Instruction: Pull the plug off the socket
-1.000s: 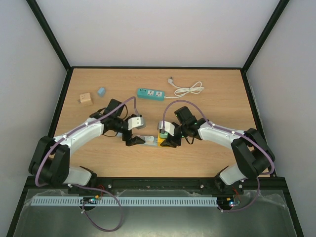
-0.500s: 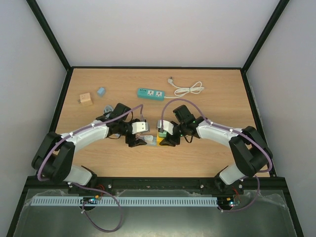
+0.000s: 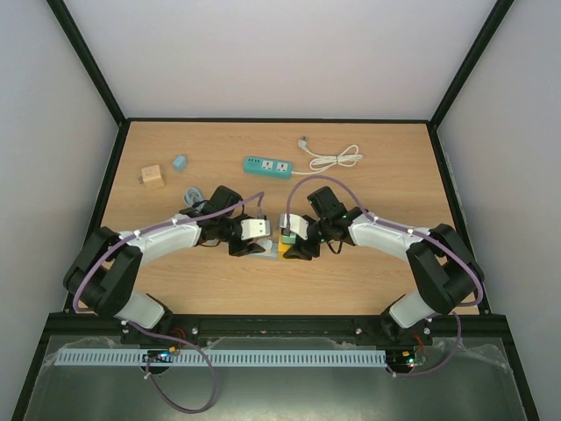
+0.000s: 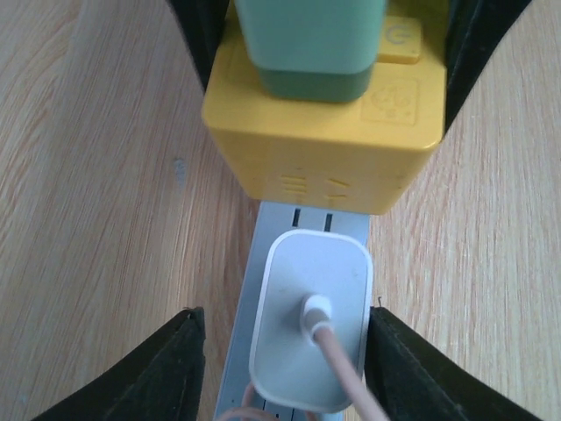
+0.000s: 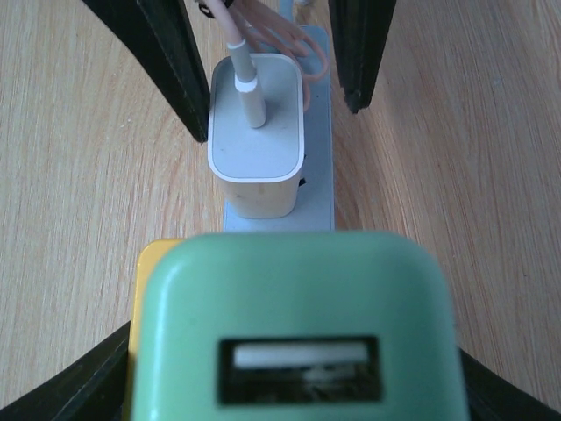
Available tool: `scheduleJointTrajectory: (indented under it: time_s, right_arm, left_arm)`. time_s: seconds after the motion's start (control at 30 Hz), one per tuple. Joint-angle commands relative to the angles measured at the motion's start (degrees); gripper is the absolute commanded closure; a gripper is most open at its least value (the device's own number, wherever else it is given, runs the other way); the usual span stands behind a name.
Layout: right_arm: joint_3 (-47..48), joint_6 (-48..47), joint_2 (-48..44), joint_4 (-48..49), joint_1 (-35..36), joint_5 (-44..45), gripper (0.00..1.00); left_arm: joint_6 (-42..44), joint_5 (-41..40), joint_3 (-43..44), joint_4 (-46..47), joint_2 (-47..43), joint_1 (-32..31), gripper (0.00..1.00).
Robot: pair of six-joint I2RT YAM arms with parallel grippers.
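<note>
A grey socket strip lies on the table with a white plug standing in it, a pinkish cable coming off its top. A yellow socket block sits at the strip's end and carries a green USB adapter. My left gripper straddles the white plug. Its right finger is at the plug's side, and its left finger stands a little off. My right gripper is shut on the yellow block, one finger on each flank.
At the back lie a teal power strip and a coiled white cable. A wooden cube and a small blue piece sit back left, with a grey cable loop beside my left arm.
My left arm has slid right along the table to the strip, and its jaws have narrowed around the white plug. The right arm and the yellow block have stayed put.
</note>
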Motion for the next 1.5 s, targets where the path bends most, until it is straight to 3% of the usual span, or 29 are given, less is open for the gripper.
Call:
scheduleJointTrajectory:
  time_s: [0.0,0.13,0.3,0.93,1.3,1.47]
  right_arm:
    - [-1.16,-2.02,0.89,5.95,-0.11,5.56,0.71]
    - [-1.15,-1.89,1.07,6.23,-0.02,6.43,0.73]
    - [-1.21,-2.85,2.00,7.81,0.07,9.97,0.76]
    - [0.28,-3.52,5.10,6.58,0.07,15.02,0.82]
    - [0.99,-3.19,6.45,5.90,0.07,16.70,0.83]
    - [1.16,-3.51,6.71,4.90,0.07,16.89,0.84]
  left_arm:
    - [1.38,-1.24,-1.23,1.15,-0.04,-1.78,0.52]
    - [1.05,-0.85,-0.94,0.52,-0.26,-2.03,0.68]
    - [-0.28,0.66,-0.16,1.00,-0.64,-0.49,0.79]
    - [-3.17,6.25,3.32,1.29,-1.78,1.37,0.84]
    - [-2.04,3.64,5.51,-1.01,-2.85,1.52,0.84]
    - [-4.85,7.19,6.59,-0.71,-2.94,3.36,0.85]
